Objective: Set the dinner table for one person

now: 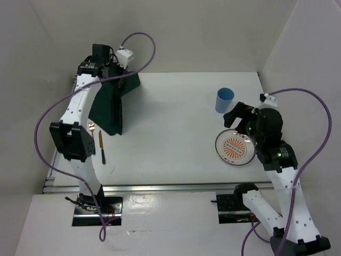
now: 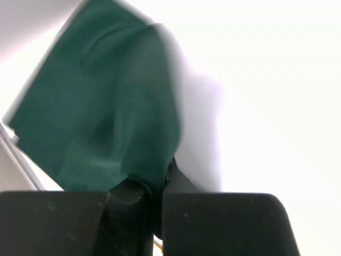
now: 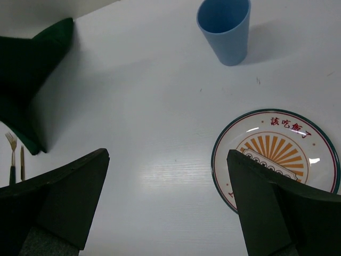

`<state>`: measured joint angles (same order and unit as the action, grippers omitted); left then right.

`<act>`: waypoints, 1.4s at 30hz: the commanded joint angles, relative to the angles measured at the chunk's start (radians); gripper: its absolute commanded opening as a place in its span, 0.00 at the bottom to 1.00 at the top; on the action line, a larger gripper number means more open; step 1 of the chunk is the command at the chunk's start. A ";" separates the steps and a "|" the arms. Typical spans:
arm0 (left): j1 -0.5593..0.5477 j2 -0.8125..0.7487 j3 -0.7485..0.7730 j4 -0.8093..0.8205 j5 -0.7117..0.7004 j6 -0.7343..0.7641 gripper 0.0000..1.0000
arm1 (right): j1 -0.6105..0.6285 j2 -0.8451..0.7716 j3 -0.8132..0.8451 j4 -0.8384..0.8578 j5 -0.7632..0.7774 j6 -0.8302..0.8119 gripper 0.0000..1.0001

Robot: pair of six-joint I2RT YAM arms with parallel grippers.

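Note:
The white dinner table (image 1: 176,122) fills the top view. My left gripper (image 1: 116,74) (image 2: 154,178) is shut on one edge of a dark green cloth (image 1: 112,104) (image 2: 101,112) and holds it lifted at the far left, its lower end hanging down to the table. My right gripper (image 1: 231,120) (image 3: 168,154) is open and empty, hovering above the table near a patterned plate (image 1: 235,148) (image 3: 277,152). A blue cup (image 1: 224,100) (image 3: 225,29) stands upright beyond the plate.
A gold fork (image 3: 10,154) and a dark-handled knife (image 1: 101,146) (image 3: 22,162) lie near the left edge, in front of the cloth. An aluminium rail (image 1: 160,187) runs along the near edge. Walls enclose the table on the far side, left and right.

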<state>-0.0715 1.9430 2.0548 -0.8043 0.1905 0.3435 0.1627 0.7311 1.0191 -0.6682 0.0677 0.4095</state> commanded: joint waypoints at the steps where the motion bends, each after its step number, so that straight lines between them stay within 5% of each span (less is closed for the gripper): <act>1: -0.101 -0.325 -0.060 -0.021 0.197 0.188 0.00 | -0.005 0.114 0.108 -0.019 -0.059 -0.057 1.00; 8: -0.122 -0.480 0.021 -0.232 0.412 0.264 0.00 | 0.020 0.267 0.202 0.045 -0.166 -0.078 1.00; 15: -0.122 -0.611 -0.261 -0.124 0.195 0.206 0.00 | 0.130 0.364 0.133 0.035 -0.195 -0.028 1.00; 21: -0.122 -0.595 -0.490 -0.052 0.185 0.111 0.00 | 0.139 0.306 0.062 0.065 -0.265 -0.087 1.00; 26: -0.122 -0.454 -0.480 0.008 0.107 0.022 0.00 | 0.139 0.297 0.035 0.146 -0.587 -0.231 1.00; 28: -0.122 -0.391 -0.432 0.008 0.072 -0.020 0.00 | 0.172 0.330 0.012 0.168 -0.600 -0.232 1.00; 31: -0.122 -0.276 -0.356 0.008 0.043 -0.067 0.00 | 0.300 0.431 0.012 0.177 -0.514 -0.209 1.00; 36: -0.122 -0.197 -0.266 0.019 0.032 -0.089 0.00 | 0.835 0.831 0.238 0.051 0.153 -0.199 1.00; 38: -0.122 -0.181 -0.254 0.028 0.018 -0.101 0.00 | 0.903 0.928 0.356 0.036 0.242 -0.166 1.00; 42: -0.113 -0.157 -0.239 0.028 0.000 -0.101 0.00 | 1.052 0.979 0.288 0.244 0.233 -0.222 1.00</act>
<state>-0.1936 1.7855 1.7618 -0.8303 0.2131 0.2768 1.1496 1.7439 1.3201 -0.5163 0.1490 0.2203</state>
